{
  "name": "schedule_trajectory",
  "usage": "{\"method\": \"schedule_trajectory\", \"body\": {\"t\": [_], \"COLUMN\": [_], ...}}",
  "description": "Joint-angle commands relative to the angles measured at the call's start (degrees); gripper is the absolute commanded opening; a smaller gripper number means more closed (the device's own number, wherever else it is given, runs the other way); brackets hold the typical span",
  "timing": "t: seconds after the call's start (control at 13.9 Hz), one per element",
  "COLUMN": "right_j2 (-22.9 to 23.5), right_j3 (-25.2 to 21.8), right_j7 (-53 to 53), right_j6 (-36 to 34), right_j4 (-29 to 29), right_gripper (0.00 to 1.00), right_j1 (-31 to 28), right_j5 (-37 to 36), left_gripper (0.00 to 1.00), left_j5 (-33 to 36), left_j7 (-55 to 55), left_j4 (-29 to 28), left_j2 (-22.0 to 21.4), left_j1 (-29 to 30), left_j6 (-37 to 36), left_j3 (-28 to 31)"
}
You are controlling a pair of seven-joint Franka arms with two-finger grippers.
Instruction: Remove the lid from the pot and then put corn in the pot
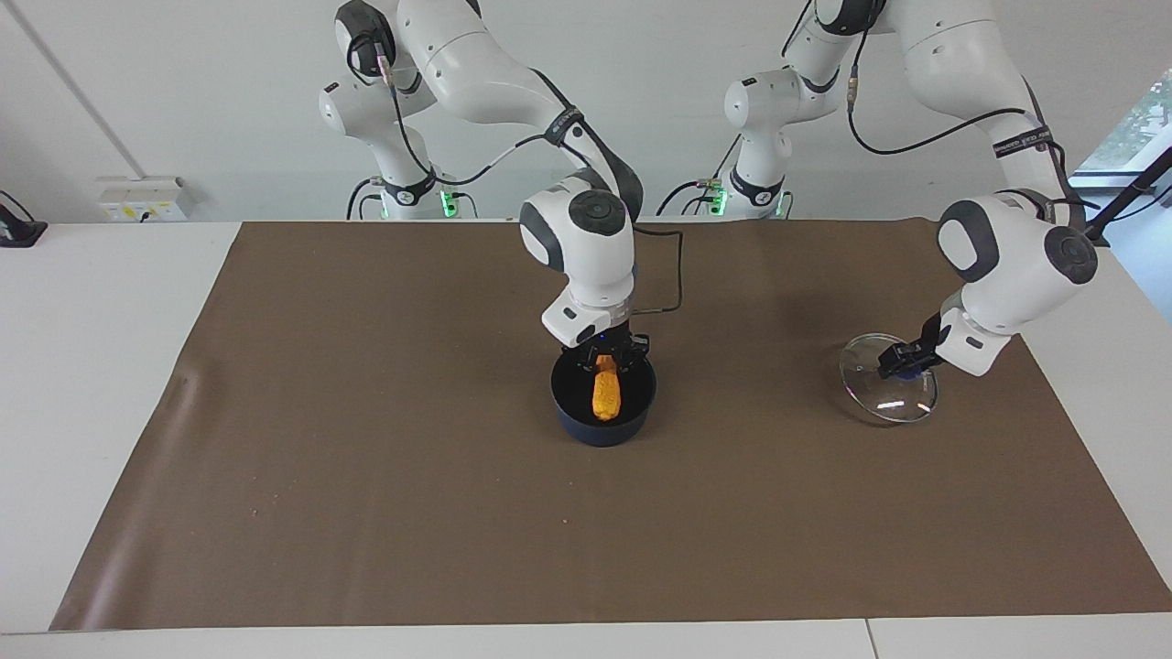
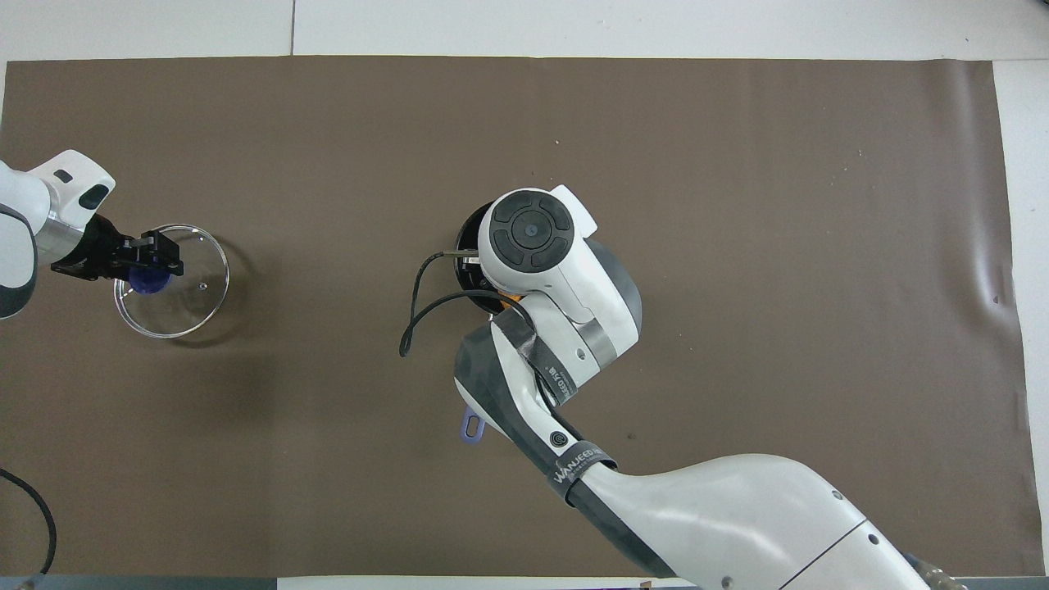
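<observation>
A: What sits around the pot [image 1: 603, 400]?

B: Very little. It stands mid-frame in the facing view on a brown mat [image 1: 366, 476] that covers most of the white bench [image 1: 92, 366]. A black cable [image 2: 414, 315] loops off the right arm just beside the pot in the overhead view. At the upper left of the facing view a wall socket box [image 1: 142, 199] sits at the bench's edge.

A: And the corn [image 1: 605, 392]?

B: Upright inside the pot, its lower end down against the black inside, its top pinched by the right hand [image 1: 606, 353], which hangs at the pot's rim on the side nearer the robots.

A: What blocks the view?

B: In the overhead view the right arm's wrist covers nearly all of the pot; only a dark arc of rim [image 2: 469, 233] and a sliver of orange show. The pot's handle is hidden too, except its looped end [image 2: 473, 426] poking out low under the arm. In the facing view the handle is wholly hidden by the hand.

A: The lid [image 1: 890, 392]?

B: At the right of the facing view, toward the left arm's end of the bench. The left hand [image 1: 902, 357] is closed on its blue knob [image 2: 150, 280]. The lid is tilted; whether its lower rim touches the mat I cannot tell.

A: Anything cut off?

B: Both arms' upper links leave the top of the facing view, and the left arm is clipped at the left edge of the overhead view.
</observation>
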Motion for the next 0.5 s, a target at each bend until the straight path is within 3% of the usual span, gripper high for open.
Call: {"method": "schedule_trajectory", "body": {"t": [0.0, 0.07, 0.14, 0.22, 0.43], "right_j2": [-0.38, -0.38, -0.46, -0.29, -0.03], "right_j3": [0.56, 0.56, 0.56, 0.56, 0.56], "right_j7": [0.16, 0.15, 0.07, -0.02, 0.15], "right_j6": [1.45, 0.76, -0.38, -1.43, -6.33], "right_j4": [-0.68, -0.24, 0.63, 1.95, 4.49], "right_gripper": [0.00, 0.00, 0.36, 0.99, 1.00], "right_j1": [-1.34, -1.95, -3.00, -3.36, -2.67], "right_j5": [0.17, 0.34, 0.78, 0.61, 0.34], "left_gripper": [0.00, 0.00, 0.00, 0.00, 0.00], "left_j5": [0.44, 1.31, 1.41, 1.41, 1.41], "left_j7": [2.48, 4.31, 4.50, 4.59, 4.77], "left_j4": [-1.35, -1.44, -1.61, -2.57, -3.99], "left_j2": [0.12, 0.21, 0.30, 0.21, 0.12], "left_j1": [0.93, 1.02, 1.02, 1.19, 1.28], "left_j6": [2.41, 2.58, 2.84, 4.15, 6.63], "left_j3": [-0.36, -0.44, -0.45, -0.36, -0.45]}}
